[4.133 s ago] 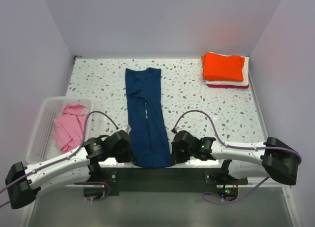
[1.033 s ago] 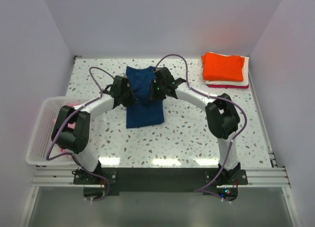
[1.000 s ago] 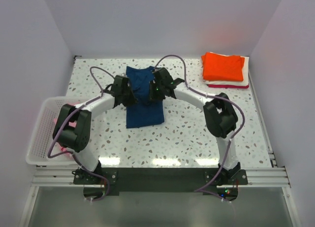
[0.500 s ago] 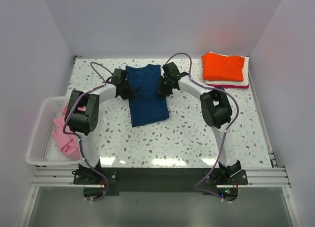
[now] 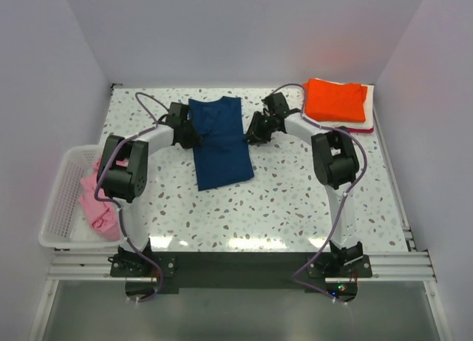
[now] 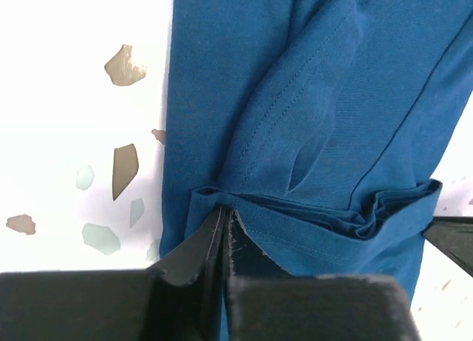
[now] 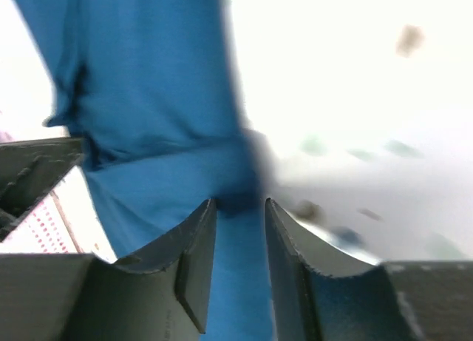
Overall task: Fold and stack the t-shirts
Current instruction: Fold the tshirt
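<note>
Right end effector [image 7: 240, 206] now off the folded navy t-shirt [image 5: 222, 150], jaws apart; left end effector [image 6: 224, 217] tight on its rumpled edge.

Two arms, same build. Left arm [image 5: 126, 211] and right arm [image 5: 342, 208]: white tube links between bulky black joint housings [image 5: 120, 171].

Purple cables [image 5: 148, 102] run outside each arm in loose loops, with more purple cable coiled at the feet.

Both bases sit on a black plate [image 5: 236, 267] fixed to a silver slotted rail [image 5: 74, 269]. Small green and red lights [image 5: 336, 288] show at the right base.

Left fingers [image 6: 185, 263]: matte black, flat inner faces, tapering to thin tips, pale scuffing along one edge.

Right fingers [image 7: 181, 263]: dark grey wedges with bevelled tips; surface detail blurred.
</note>
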`<state>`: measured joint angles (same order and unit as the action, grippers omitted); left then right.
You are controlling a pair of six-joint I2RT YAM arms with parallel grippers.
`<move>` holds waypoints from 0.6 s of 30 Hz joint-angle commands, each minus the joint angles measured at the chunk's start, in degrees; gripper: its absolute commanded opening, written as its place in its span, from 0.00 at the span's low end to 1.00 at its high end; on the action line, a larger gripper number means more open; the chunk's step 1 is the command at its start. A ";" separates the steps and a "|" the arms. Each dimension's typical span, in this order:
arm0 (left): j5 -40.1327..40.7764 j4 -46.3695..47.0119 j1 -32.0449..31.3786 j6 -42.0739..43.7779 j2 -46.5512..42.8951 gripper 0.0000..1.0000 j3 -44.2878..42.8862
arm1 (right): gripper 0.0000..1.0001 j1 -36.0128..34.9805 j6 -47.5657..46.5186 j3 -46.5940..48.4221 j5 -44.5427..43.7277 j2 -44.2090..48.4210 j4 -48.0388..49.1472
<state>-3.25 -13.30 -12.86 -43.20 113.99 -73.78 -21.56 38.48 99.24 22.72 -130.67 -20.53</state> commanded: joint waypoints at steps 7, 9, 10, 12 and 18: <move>-5.55 0.73 1.17 0.49 -14.66 0.43 1.08 | 0.41 1.52 -0.16 -19.32 -4.00 22.72 3.47; -4.67 2.30 1.17 -1.35 -21.84 0.47 8.60 | 0.41 1.17 0.28 -27.93 -4.17 26.33 7.78; -4.23 3.18 1.09 -3.10 -24.41 0.47 11.43 | 0.41 0.91 0.54 -30.66 -4.52 29.65 8.92; -2.48 4.94 0.65 -4.52 -31.16 0.47 19.85 | 0.41 -0.49 0.11 -36.56 -5.75 31.96 11.04; 1.56 6.53 -3.65 -5.23 -41.47 0.48 34.99 | 0.41 -5.06 -0.95 -43.25 -10.05 33.99 12.98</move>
<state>-4.75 -8.12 -13.96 -46.98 73.91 -45.45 -24.77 38.35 57.56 16.73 -97.14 -10.92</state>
